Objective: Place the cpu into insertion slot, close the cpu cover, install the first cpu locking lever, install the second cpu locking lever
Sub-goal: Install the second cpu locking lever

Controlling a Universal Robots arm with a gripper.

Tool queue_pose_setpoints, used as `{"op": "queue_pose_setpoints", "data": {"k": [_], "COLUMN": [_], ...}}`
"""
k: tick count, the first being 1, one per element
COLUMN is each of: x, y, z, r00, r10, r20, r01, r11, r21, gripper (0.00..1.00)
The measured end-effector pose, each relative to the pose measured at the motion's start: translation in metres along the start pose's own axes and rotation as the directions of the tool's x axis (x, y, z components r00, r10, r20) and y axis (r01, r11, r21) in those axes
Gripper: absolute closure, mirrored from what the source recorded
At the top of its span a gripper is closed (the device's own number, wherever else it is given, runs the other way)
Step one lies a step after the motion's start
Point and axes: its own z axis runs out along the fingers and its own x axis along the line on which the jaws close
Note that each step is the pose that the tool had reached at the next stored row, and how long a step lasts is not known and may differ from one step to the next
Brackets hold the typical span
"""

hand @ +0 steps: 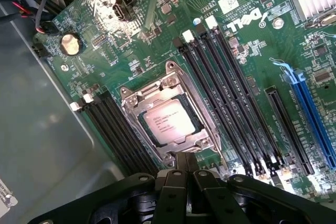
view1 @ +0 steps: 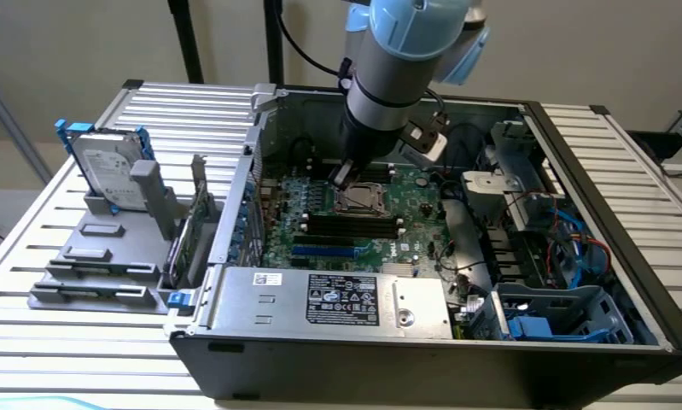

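The pale cpu [hand: 169, 121] lies flat in the insertion slot [view1: 364, 198] on the green motherboard inside the open computer case. The silvery cpu cover [hand: 152, 88] lies down around it, framing the chip. My gripper [hand: 186, 162] is shut with nothing between its dark fingers, and its tip sits right at one edge of the socket frame. In the exterior view the gripper [view1: 342, 180] points down at the socket's far corner towards that view's left. Whether the locking levers are latched I cannot tell.
Long black memory slots [hand: 231, 93] flank the socket on both sides, with a blue slot [hand: 310, 114] beyond. A power supply [view1: 341, 299] fills the case front; cables and drive cages [view1: 545, 256] crowd the exterior view's right. A hard drive [view1: 107, 166] stands outside.
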Motion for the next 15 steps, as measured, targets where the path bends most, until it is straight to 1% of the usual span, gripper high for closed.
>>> {"op": "queue_pose_setpoints", "data": {"k": [9,12,15], "x": [-0.01,-0.014,-0.02], "y": [-0.0005,0.001,0.0043], "z": [-0.0076,-0.0115,-0.0145], "r00": [1.0,1.0,1.0], "r10": [0.0,0.0,0.0], "r20": [0.0047,0.0051,0.0052], "r01": [0.0,0.0,0.0], "r11": [1.0,1.0,1.0], "r21": [-0.0043,-0.0046,-0.0045], "gripper": [0.89,0.89,0.89]}}
